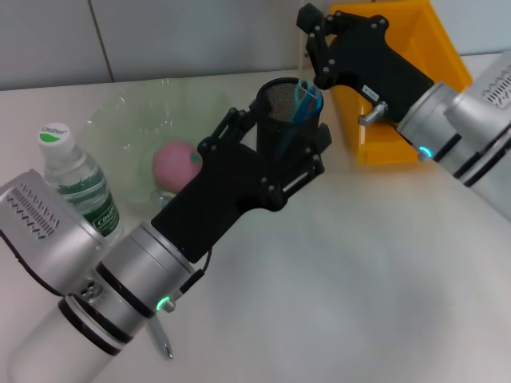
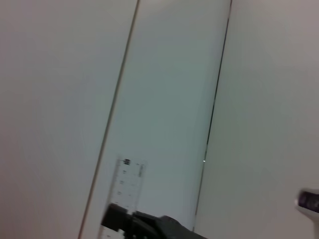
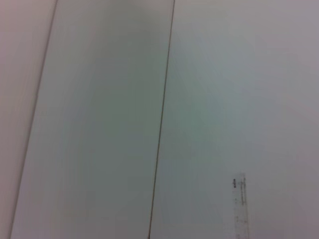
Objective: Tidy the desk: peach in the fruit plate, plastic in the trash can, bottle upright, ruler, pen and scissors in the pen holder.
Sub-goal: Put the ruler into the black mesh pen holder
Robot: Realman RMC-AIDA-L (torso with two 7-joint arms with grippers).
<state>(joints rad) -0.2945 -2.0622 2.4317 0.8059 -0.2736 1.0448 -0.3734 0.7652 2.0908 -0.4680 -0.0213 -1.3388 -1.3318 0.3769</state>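
Observation:
The black mesh pen holder (image 1: pixel 281 102) stands mid-table. Blue scissors (image 1: pixel 307 100) stick out of its top. My left gripper (image 1: pixel 279 148) has its fingers (image 1: pixel 231 128) on either side of the holder, against its wall. My right gripper (image 1: pixel 316 60) hangs well above the holder's rim, by the scissors. A clear ruler (image 2: pixel 127 184) stands upright before the wall and also shows in the right wrist view (image 3: pixel 240 204). The pink peach (image 1: pixel 177 163) lies in the clear fruit plate (image 1: pixel 132 120). The water bottle (image 1: pixel 76 179) stands upright at the left.
A yellow bin (image 1: pixel 399 76) stands at the back right, behind my right arm. A slim silver thing (image 1: pixel 163 335) shows under my left arm; what it is I cannot tell. A wall rises behind the table.

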